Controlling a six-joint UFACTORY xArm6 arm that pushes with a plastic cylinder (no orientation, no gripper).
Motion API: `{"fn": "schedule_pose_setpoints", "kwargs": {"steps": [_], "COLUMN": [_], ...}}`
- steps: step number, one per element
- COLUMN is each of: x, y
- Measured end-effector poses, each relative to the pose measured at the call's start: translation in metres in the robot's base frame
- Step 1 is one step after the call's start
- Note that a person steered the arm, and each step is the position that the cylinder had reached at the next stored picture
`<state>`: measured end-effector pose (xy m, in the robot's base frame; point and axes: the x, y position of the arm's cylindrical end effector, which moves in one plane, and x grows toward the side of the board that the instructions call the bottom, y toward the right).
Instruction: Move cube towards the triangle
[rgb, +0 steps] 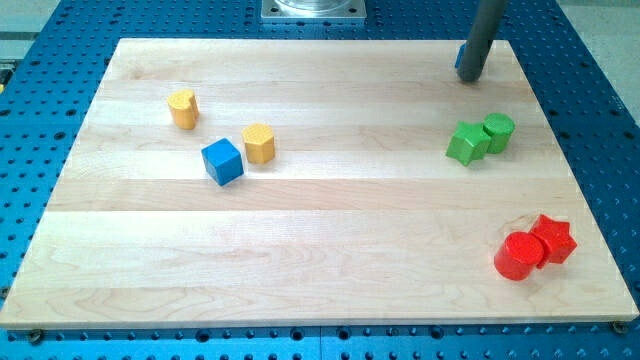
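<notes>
A blue cube (222, 161) sits left of the board's middle. Touching its upper right is a yellow hexagonal block (259, 143). A blue block (461, 58), probably the triangle, is at the view's top right, mostly hidden behind my rod. My tip (470, 78) rests on the board at that blue block's front side, far to the right of the cube.
A yellow heart-shaped block (183, 108) lies at the upper left. A green star (466, 143) and green cylinder (498, 132) touch at the right. A red cylinder (518, 256) and red star (552, 239) touch at the lower right. The wooden board (320, 250) rests on a blue perforated table.
</notes>
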<state>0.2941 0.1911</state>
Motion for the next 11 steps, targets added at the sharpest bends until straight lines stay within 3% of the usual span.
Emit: {"fn": "schedule_pose_setpoints", "kwargs": {"steps": [1,2,3,4,5,7,8,9,10,11], "x": [0.047,0.091,0.177,0.214,0.197,0.135,0.157,0.147,0.128,0.091], "y": [-0.107,-0.12,-0.182,-0.272,-0.274,-0.333,-0.391,-0.398,-0.327,-0.307]}}
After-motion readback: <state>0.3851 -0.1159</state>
